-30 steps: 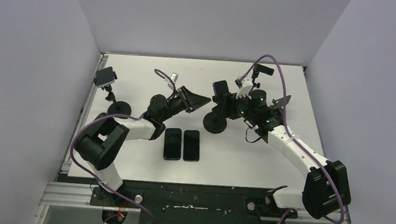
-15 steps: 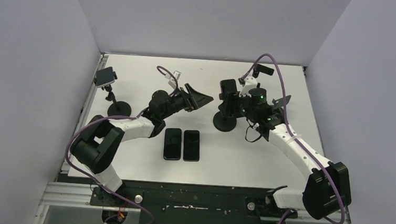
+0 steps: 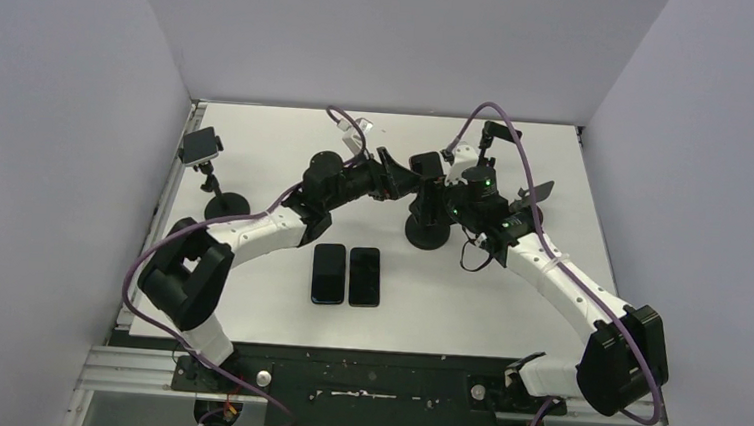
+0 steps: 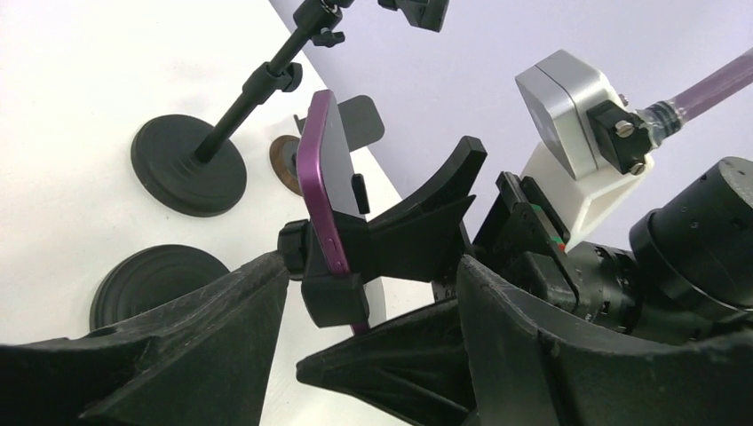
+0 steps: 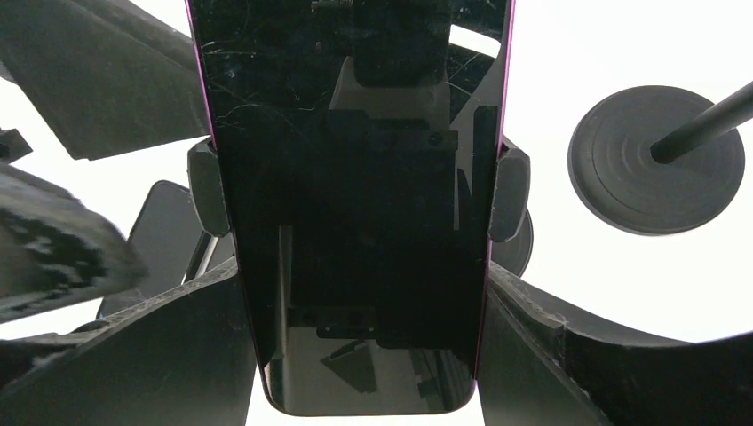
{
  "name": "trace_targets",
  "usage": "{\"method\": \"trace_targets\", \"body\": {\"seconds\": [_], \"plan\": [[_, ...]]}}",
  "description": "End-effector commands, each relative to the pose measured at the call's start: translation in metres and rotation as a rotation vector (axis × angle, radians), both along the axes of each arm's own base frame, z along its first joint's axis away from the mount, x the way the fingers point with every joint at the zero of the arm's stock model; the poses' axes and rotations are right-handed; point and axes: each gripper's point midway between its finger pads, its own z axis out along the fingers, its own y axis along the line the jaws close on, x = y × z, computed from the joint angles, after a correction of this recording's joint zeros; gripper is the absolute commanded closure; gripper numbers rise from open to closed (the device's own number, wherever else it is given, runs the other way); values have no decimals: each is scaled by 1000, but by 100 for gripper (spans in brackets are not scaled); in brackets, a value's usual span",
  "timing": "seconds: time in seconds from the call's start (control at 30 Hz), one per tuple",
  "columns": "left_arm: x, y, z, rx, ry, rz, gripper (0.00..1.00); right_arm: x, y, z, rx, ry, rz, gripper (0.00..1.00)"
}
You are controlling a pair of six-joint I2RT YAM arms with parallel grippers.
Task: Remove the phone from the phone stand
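The phone [image 3: 424, 163], dark glass with a purple edge [image 4: 315, 169], sits upright in the black phone stand's clamp [image 4: 336, 297] over its round base [image 3: 428, 232]. My right gripper [image 3: 437, 192] is shut on the phone. In the right wrist view its fingers [image 5: 519, 346] press the phone's [image 5: 355, 222] long sides just below the clamp arms [image 5: 206, 186]. My left gripper [image 3: 396, 177] reaches in from the left and stands open. In the left wrist view the left gripper [image 4: 368, 266] straddles the clamp without touching it.
Two dark phones [image 3: 329, 273] [image 3: 364, 276] lie flat side by side near the table's middle front. A second stand [image 3: 226, 205] holding a phone [image 3: 202, 148] is at the far left. Another stand [image 3: 504, 134] rises behind the right arm, its base [image 5: 655, 160] close by.
My left arm has swung forward and right up to the stand, and its gripper has opened. The phone and the stand have shifted a little right.
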Motion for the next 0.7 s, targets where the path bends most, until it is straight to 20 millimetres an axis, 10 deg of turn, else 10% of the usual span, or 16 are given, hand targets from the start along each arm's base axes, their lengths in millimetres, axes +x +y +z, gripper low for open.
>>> {"method": "trace_targets", "body": {"seconds": [0.0, 0.37, 0.47, 0.67], "plan": [[5, -9, 0, 29, -24, -8, 35, 1, 5, 14, -6, -27, 20, 100], [-1, -18, -9, 32, -25, -46, 68, 2, 6, 13, -5, -25, 20, 100], [-2, -18, -3, 4, -33, -44, 100, 2, 4, 11, -4, -20, 14, 100], [0, -6, -4, -94, 0, 7, 100, 6, -18, 6, 72, 6, -57, 100]]}}
